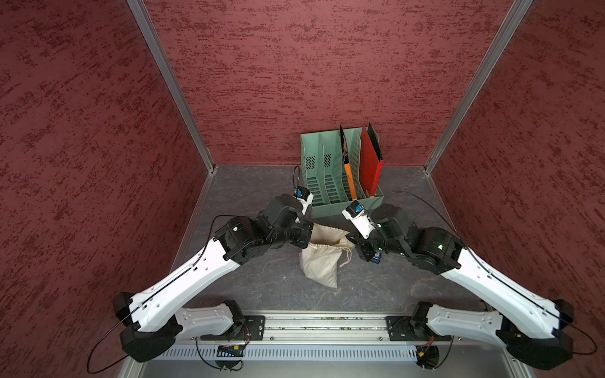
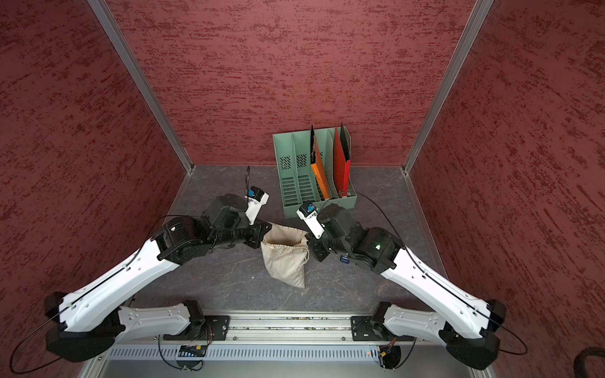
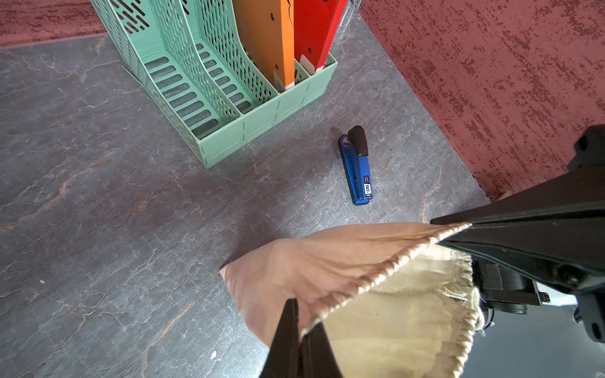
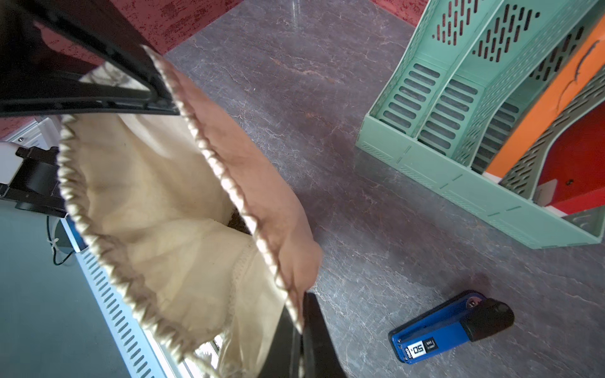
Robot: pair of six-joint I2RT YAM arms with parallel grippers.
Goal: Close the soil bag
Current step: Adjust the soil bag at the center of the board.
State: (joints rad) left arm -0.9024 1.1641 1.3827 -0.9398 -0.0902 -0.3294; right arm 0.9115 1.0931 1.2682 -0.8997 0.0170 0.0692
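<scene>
Table (image 1: 262, 288): grey, marbled.
Bag (image 1: 322, 266): mid-table, standing between the two claws with its mouth open.
Left claw (image 3: 300, 322): fingers pinched together on the bag's rim hem, at its left end.
Right claw (image 4: 299, 312): clamped on the same hem at its right end, so the edge runs taut between them.
Cord (image 1: 346, 258): knotted, hanging down the bag's right side.
Inside bag: a dark patch deep down in the right wrist view, too little to name.
Stapler (image 3: 357, 170): blue, flat on the table right of the bag. The label reads "50" and the smaller print is illegible. In both top views it is nearly all hidden under the right arm.
Rack (image 1: 314, 163): green, at the back wall, holding an orange folder (image 3: 265, 39) and a red folder (image 3: 314, 29). Both tops are cut off in the wrist views.
</scene>
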